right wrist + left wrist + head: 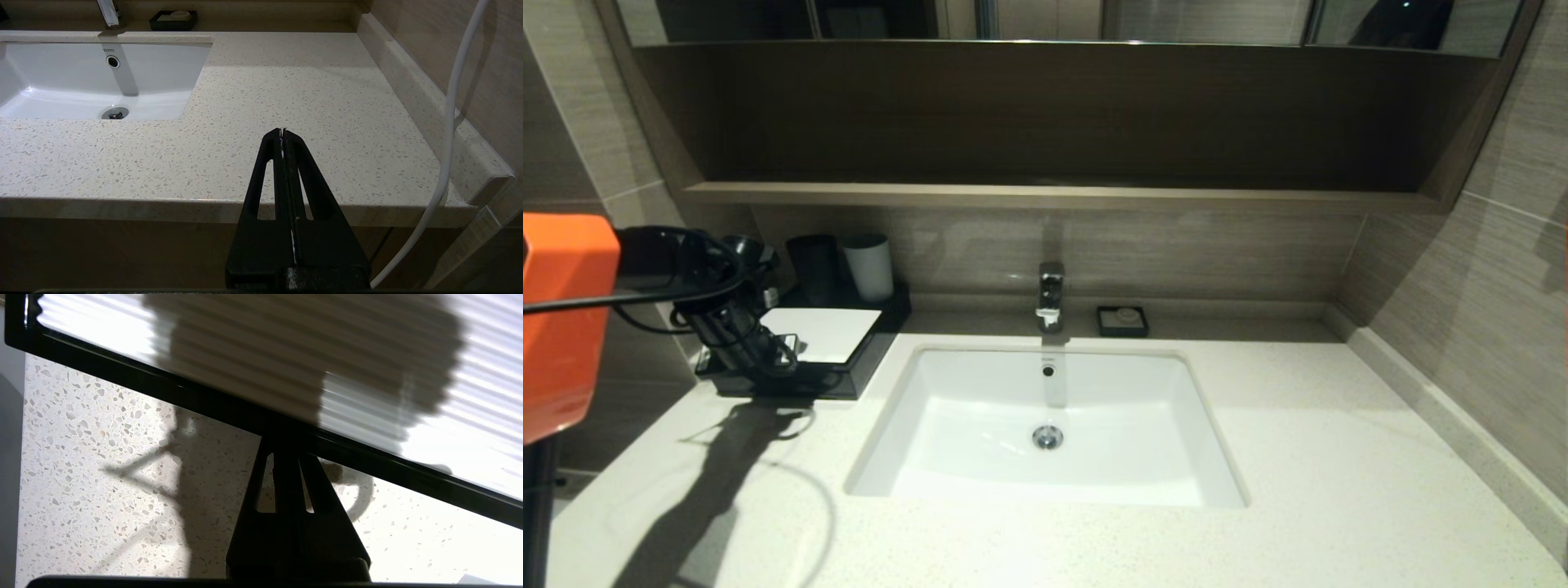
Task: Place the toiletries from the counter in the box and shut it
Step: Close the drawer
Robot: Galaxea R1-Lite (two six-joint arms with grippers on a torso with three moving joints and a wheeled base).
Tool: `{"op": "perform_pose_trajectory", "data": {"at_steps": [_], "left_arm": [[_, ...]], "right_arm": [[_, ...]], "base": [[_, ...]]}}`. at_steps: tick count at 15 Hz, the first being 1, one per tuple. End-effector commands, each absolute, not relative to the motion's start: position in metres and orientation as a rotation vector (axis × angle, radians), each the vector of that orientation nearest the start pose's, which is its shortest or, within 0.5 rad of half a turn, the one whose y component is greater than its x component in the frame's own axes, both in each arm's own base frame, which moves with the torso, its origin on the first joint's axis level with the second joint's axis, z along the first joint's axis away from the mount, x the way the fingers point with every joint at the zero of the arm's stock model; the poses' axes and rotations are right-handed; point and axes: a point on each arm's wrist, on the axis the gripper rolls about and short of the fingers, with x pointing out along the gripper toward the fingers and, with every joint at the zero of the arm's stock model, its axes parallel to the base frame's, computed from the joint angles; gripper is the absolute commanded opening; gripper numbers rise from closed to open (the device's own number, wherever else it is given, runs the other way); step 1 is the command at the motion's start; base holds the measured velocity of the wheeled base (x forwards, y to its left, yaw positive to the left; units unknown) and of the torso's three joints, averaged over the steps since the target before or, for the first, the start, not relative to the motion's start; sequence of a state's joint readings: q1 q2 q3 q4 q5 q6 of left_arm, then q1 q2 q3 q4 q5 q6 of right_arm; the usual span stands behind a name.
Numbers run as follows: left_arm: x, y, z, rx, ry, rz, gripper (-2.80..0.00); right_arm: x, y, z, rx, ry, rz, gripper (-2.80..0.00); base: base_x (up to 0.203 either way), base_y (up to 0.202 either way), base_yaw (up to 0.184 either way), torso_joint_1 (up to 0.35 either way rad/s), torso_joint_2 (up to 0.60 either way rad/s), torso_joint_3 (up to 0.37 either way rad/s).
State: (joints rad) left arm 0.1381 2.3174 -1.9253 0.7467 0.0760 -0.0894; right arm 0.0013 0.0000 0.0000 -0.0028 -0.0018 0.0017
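The black box with its white top panel [829, 331] stands at the back left of the speckled counter [1339, 457]. My left gripper [778, 358] is shut and empty, its tips against the box's front left edge. In the left wrist view the shut fingertips [286, 443] touch the box's black rim [122, 375] below the ribbed white panel, low over the counter [81, 457]. No toiletries packets show in any view. My right gripper [282, 131] is shut and empty, held over the counter's front edge [286, 81] on the right, outside the head view.
The white sink [980, 482] lies in the middle with the tap [1051, 294] behind it and a small black soap dish [1122, 320] to its right. A dark cup [814, 260] and a pale cup [869, 265] stand behind the box. A white cable [449, 122] hangs by the right wall.
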Motion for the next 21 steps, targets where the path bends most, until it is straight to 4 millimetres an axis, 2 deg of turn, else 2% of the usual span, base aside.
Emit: {"op": "perform_pose_trajectory", "data": {"at_steps": [1,5,15,18,21], "left_arm": [[0.434,0.062,0.132,-0.121,1.113,0.244,-2.8],[0.429,0.061,0.138,-0.127,1.125,0.25,-2.8],[0.393,0.056,0.16,-0.122,1.305,0.257,-2.8],[0.379,0.055,0.174,-0.122,1.33,0.258,-2.8],[0.357,0.051,0.194,-0.125,1.324,0.256,-2.8]], "right_arm": [[-0.023,0.0,0.075,0.002,-0.003,0.0,-2.8],[-0.023,0.0,0.075,0.002,-0.003,0.0,-2.8],[-0.023,0.0,0.075,0.002,-0.003,0.0,-2.8],[-0.023,0.0,0.075,0.002,-0.003,0.0,-2.8],[-0.023,0.0,0.075,0.002,-0.003,0.0,-2.8]], "base": [[0.0,0.0,0.0,0.0,0.0,0.0],[0.0,0.0,0.0,0.0,0.0,0.0],[0.0,0.0,0.0,0.0,0.0,0.0],[0.0,0.0,0.0,0.0,0.0,0.0],[0.0,0.0,0.0,0.0,0.0,0.0]]}}
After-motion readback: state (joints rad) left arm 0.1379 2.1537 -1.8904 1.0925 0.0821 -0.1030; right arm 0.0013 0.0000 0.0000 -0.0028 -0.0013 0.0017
